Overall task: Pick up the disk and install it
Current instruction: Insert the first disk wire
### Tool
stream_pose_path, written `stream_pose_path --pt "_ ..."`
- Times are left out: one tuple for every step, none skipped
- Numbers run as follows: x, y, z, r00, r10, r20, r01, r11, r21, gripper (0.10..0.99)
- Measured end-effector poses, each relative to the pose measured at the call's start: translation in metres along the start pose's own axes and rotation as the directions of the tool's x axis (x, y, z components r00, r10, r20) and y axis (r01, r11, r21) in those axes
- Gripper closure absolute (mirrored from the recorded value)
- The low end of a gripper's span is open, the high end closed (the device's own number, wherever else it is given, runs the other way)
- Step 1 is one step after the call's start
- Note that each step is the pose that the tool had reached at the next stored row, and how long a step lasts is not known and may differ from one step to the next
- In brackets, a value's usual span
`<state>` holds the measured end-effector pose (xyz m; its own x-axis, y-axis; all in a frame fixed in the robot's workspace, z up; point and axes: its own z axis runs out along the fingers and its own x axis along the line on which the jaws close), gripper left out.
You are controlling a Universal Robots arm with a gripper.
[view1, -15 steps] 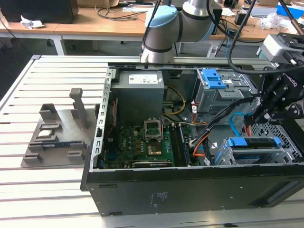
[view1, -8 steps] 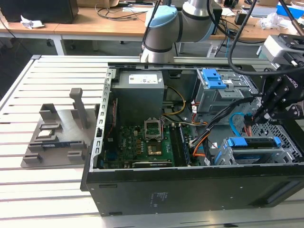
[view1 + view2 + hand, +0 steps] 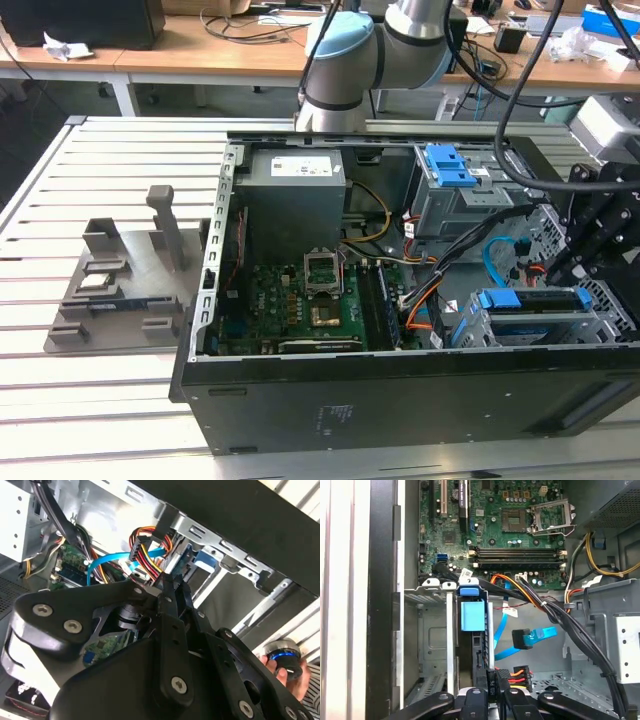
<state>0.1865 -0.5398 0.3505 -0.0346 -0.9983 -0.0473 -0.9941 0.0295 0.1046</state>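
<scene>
Fingers (image 3: 492,700) just above disk (image 3: 472,616) seated in bay.

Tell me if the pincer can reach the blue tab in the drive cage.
Probably yes: the pincer hangs close before the blue tab, nothing between them; black cables pass just beside.

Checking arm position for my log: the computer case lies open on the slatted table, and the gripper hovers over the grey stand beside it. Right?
Not quite. The computer case does lie open on the slatted table, but the gripper hovers over the drive cage inside the case, not over the grey stand. The exterior view shows it.
</scene>
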Motion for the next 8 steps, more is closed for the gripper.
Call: stream_pose_path --pt "0.0004 0.0001 -0.0001 1.0000 0.000 -0.0003 0.000 1.0000 0.000 0.898" --pt "0.0005 0.0001 0.0000 1.0000 0.000 -0.0002 0.000 1.0000 0.000 0.898" --pt "0.0005 0.0001 0.0000 1.0000 0.000 -0.0001 0.000 1.0000 0.000 0.898" --pt "0.0006 0.0001 0.0000 1.0000 0.000 0.0000 0.000 1.0000 0.000 0.898" --pt "0.0006 0.0001 0.0000 1.0000 0.000 -0.0001 0.000 1.0000 0.000 0.898" --pt "0.0006 0.0001 0.0000 1.0000 0.000 -0.0001 0.000 1.0000 0.000 0.886" --pt "0.0006 0.0001 0.0000 1.0000 0.000 -0.0001 0.000 1.0000 0.000 0.824" --pt "0.0007 0.0001 0.0000 1.0000 0.000 -0.0001 0.000 1.0000 0.000 0.824"
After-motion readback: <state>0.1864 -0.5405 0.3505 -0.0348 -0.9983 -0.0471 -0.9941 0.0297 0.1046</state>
